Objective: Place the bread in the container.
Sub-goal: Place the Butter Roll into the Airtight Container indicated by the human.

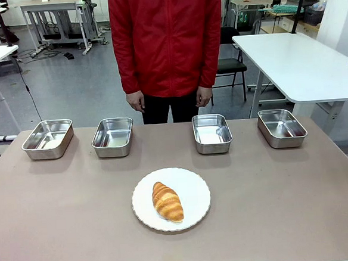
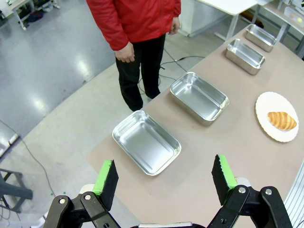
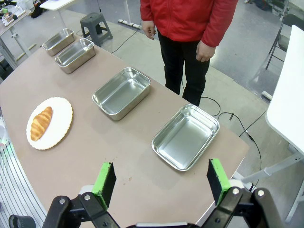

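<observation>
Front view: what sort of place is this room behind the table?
Most likely a lab or workshop rather than a kitchen: white work tables, cables trailing across the grey floor, and a metal-framed bench behind the person.

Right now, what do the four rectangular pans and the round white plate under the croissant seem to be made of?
Four shiny rectangular pans: likely stainless steel, polished; they mirror light and have rolled rims. Round white scallop-edged plate: probably glazed ceramic, possibly plastic; smooth, opaque white, too little sheen to tell.

Four pans (image 1: 47, 153) (image 1: 111, 151) (image 1: 213, 148) (image 1: 282, 142), one croissant (image 1: 167, 201), one plate (image 1: 194, 192), seemingly one person (image 1: 168, 41).
</observation>
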`<state>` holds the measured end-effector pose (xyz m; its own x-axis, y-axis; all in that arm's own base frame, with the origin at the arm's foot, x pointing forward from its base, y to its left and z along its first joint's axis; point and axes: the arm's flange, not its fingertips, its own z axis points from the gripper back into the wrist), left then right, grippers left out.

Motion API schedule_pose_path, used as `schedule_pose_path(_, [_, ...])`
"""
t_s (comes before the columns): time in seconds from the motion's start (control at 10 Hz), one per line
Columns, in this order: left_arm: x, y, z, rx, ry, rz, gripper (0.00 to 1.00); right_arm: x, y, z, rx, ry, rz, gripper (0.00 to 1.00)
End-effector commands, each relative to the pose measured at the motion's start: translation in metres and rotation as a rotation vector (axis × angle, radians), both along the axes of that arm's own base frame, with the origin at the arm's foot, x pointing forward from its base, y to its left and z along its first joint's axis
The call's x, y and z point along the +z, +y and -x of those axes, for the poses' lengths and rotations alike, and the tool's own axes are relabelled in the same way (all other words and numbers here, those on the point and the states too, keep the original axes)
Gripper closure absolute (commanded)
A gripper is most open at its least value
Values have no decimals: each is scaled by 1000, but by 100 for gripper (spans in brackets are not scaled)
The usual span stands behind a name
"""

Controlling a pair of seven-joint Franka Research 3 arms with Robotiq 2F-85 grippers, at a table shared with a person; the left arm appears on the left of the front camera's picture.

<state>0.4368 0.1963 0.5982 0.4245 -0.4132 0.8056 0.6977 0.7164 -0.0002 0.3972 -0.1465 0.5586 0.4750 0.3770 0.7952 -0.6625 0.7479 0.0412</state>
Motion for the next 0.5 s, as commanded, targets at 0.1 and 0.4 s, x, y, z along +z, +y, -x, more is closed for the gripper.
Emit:
schedule_pose_path(0.1, [0, 0, 1, -16, -7, -5, 0, 1, 0, 1, 8, -14, -8, 0])
schedule_pose_path(0.4, [0, 0, 1, -16, -7, -5, 0, 1, 0, 1, 8, -14, -8, 0])
